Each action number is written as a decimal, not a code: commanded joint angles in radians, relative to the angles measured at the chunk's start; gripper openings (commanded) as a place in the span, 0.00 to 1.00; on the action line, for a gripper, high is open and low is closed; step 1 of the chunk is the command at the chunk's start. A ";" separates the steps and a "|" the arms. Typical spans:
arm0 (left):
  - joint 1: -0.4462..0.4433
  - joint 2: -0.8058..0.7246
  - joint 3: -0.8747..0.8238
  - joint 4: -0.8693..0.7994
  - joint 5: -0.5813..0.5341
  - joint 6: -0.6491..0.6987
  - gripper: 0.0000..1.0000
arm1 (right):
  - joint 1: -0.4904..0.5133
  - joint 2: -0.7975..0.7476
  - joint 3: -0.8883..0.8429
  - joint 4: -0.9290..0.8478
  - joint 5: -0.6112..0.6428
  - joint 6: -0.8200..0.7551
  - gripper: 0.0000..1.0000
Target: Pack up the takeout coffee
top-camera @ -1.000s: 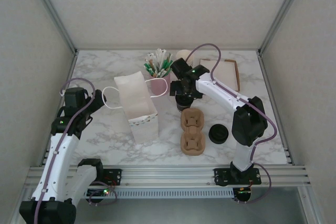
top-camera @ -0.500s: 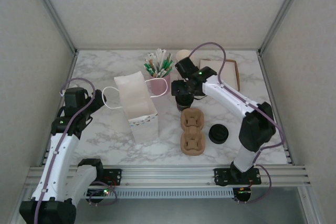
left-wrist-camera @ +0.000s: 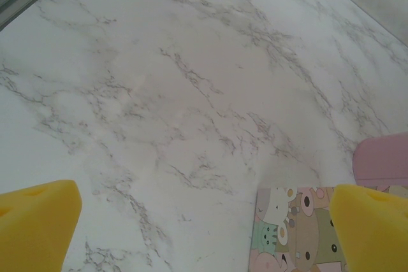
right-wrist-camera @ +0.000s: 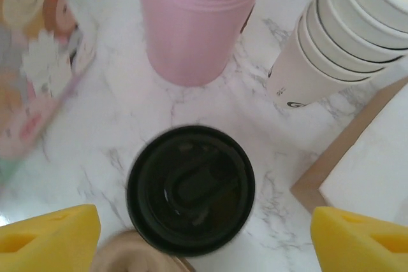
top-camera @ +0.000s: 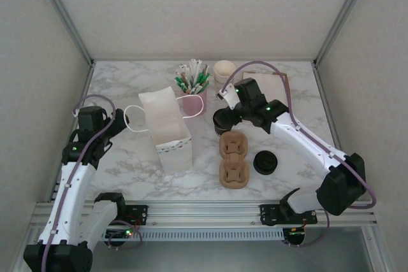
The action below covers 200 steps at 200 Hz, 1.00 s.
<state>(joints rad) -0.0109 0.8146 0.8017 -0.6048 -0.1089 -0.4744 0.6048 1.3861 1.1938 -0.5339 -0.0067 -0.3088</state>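
The takeout coffee (right-wrist-camera: 190,189) stands upright on the marble, its round black lid facing the right wrist camera. My right gripper (right-wrist-camera: 204,240) hangs above it, open, one yellow pad (right-wrist-camera: 48,240) well out on each side, touching nothing. From above, the right gripper (top-camera: 224,116) covers most of the coffee (top-camera: 222,127), just behind the brown pulp carrier (top-camera: 233,157). An edge of the carrier (right-wrist-camera: 137,256) shows right beside the cup. My left gripper (top-camera: 120,121) is open over bare marble at the left, next to the white paper bag (top-camera: 169,128).
A pink cup of stirrers (right-wrist-camera: 194,23) and a stack of lidless cream cups (right-wrist-camera: 338,36) stand close behind the coffee. A brown tray (right-wrist-camera: 319,179) lies to its right. A loose black lid sits right of the carrier. The bag's patterned side (left-wrist-camera: 293,227) shows beside the left gripper's right pad.
The right arm's elbow has swung out to the right and the gripper has turned over the coffee, uncovering the cup stack. Its jaws have narrowed slightly. The left arm is still.
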 commanded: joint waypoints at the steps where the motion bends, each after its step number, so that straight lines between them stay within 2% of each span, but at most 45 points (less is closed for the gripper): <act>1: 0.010 -0.020 -0.012 0.003 0.008 0.004 1.00 | -0.088 -0.018 -0.006 -0.044 -0.210 -0.283 0.87; 32: 0.011 -0.024 -0.016 0.011 0.012 0.007 1.00 | -0.216 0.032 -0.015 -0.043 -0.526 -0.420 0.88; 58: 0.011 -0.025 -0.017 0.012 0.015 0.005 1.00 | -0.252 0.098 -0.014 -0.037 -0.642 -0.476 0.90; 73: 0.011 -0.025 -0.019 0.013 0.017 0.005 1.00 | -0.254 0.147 0.007 -0.075 -0.690 -0.506 0.97; 89: 0.011 -0.024 -0.019 0.013 0.018 0.005 1.00 | -0.254 0.169 0.008 -0.054 -0.714 -0.513 0.99; 135: 0.011 -0.021 -0.019 0.015 0.024 0.008 1.00 | -0.254 0.182 -0.069 0.190 -0.665 -0.492 0.98; 168: 0.011 -0.023 -0.019 0.017 0.023 0.009 1.00 | -0.255 0.245 -0.019 0.116 -0.683 -0.537 0.96; 200: 0.011 -0.019 -0.019 0.017 0.022 0.011 1.00 | -0.253 0.276 -0.011 0.127 -0.681 -0.548 0.96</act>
<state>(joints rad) -0.0109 0.8040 0.7959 -0.6022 -0.1009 -0.4744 0.3519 1.6348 1.1538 -0.4072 -0.6598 -0.8238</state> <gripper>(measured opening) 0.997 0.957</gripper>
